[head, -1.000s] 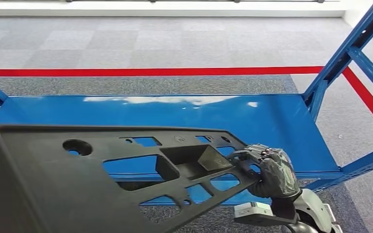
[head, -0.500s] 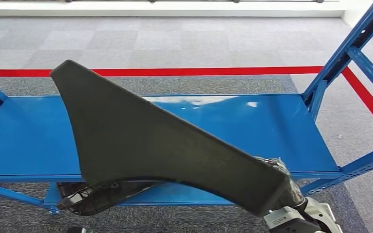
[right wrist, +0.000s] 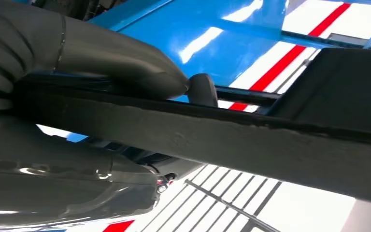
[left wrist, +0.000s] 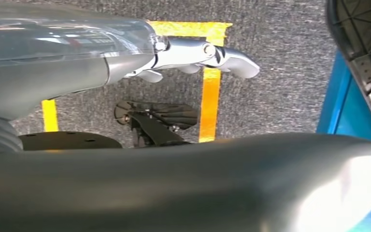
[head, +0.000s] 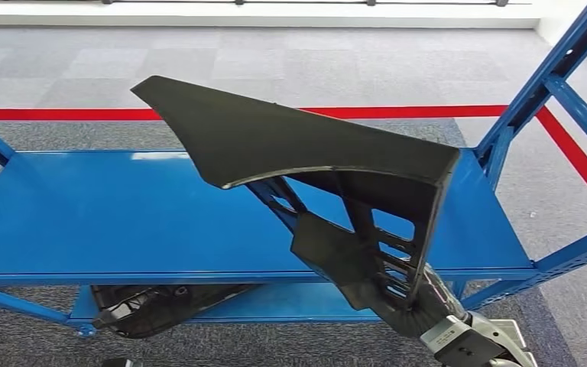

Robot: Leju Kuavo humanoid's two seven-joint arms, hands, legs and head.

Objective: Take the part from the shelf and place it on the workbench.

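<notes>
One large black moulded plastic part point(head: 290, 145) held tilted above the blue metal shelf point(head: 84, 222).
Right hand point(right wrist: 77, 63) at 5 o'clock pinches its lower edge; left hand point(left wrist: 193, 55) state unclear.

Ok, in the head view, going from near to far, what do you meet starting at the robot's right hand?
Right hand gripping the black part → blue shelf deck → grey carpet → red floor line → lighter carpet tiles.

Counting two black parts: one raised part point(head: 306, 145), one lower part point(head: 153, 310) lying on the lower blue shelf; two hands.
</notes>
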